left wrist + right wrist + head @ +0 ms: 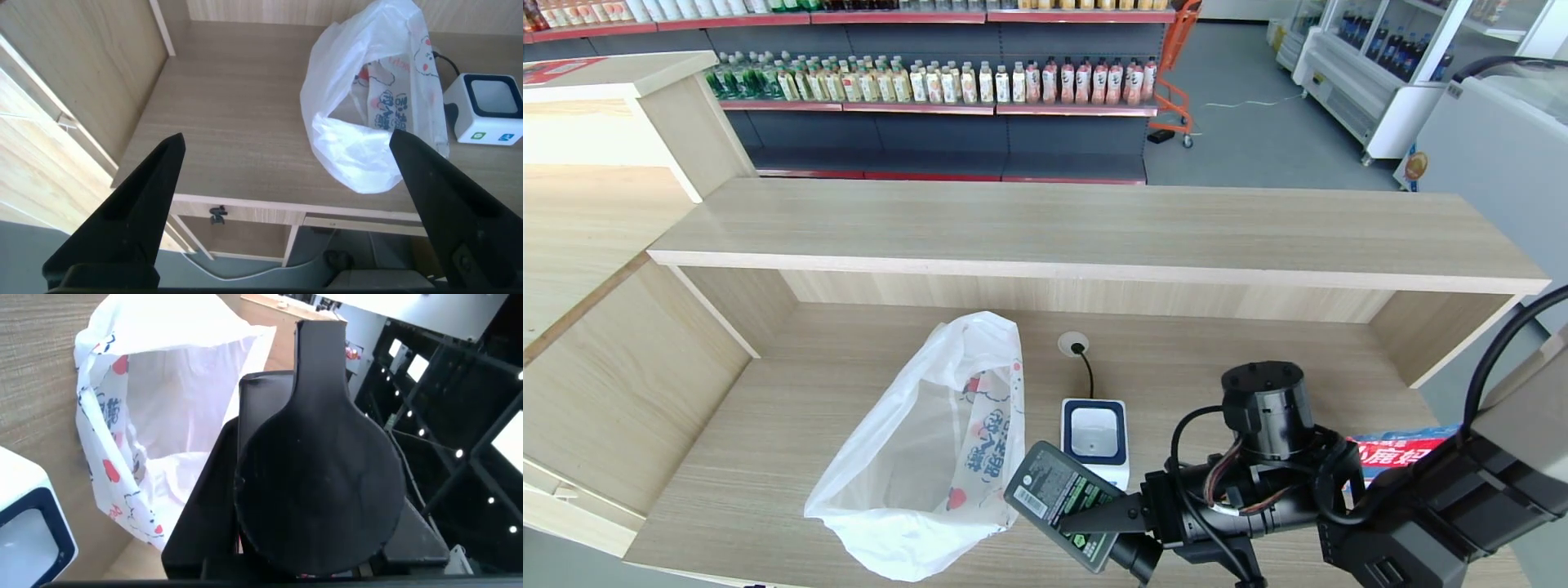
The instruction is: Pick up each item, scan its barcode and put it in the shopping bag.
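Your right pincer point(1074, 523) is clenched on a dark pouch point(1045, 488), barcode side up. Just to its left lies the open shopping bag point(915, 457), and just beyond it sits the scanner point(1094, 431). Your left pincer point(288, 143) hangs released over the counter point(237, 122) edge.

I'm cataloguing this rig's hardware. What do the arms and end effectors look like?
Mostly black. The right arm has a cylindrical joint housing, looping black cables and exposed coloured wires. The right end effector has flat tapering fingers; the left end effector has two broad wedge-shaped fingers.
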